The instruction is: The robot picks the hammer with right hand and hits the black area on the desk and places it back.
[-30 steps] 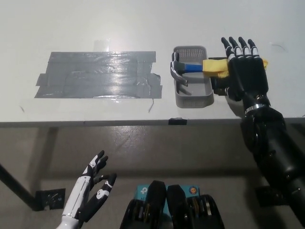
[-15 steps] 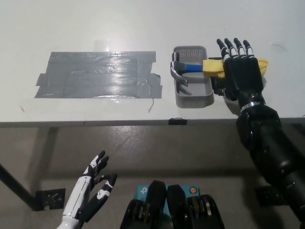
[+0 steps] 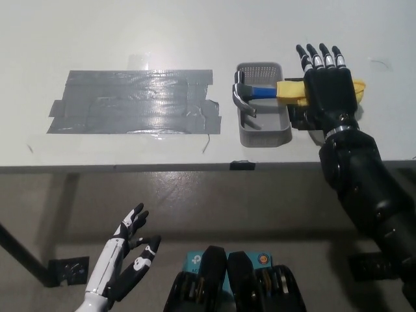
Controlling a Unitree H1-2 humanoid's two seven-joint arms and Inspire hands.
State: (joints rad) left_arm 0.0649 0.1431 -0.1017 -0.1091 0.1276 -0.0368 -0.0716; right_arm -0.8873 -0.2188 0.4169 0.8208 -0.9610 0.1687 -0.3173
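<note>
On the desk's right side, your right hand (image 3: 331,91) floats over the hammer (image 3: 273,91) with fingers straight and spread, holding nothing; the hammer lies across the gray tray (image 3: 263,133) — go down, wrap the yellow handle tight; left hand (image 3: 127,263) rests low, fingers apart.

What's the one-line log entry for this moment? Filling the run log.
phase: reach | black right hand: open, over yellow-handled hammer | hammer: across grey tray | white left hand: open, below desk

head view | steeply down | desk (image 3: 195,26) front edge
</note>
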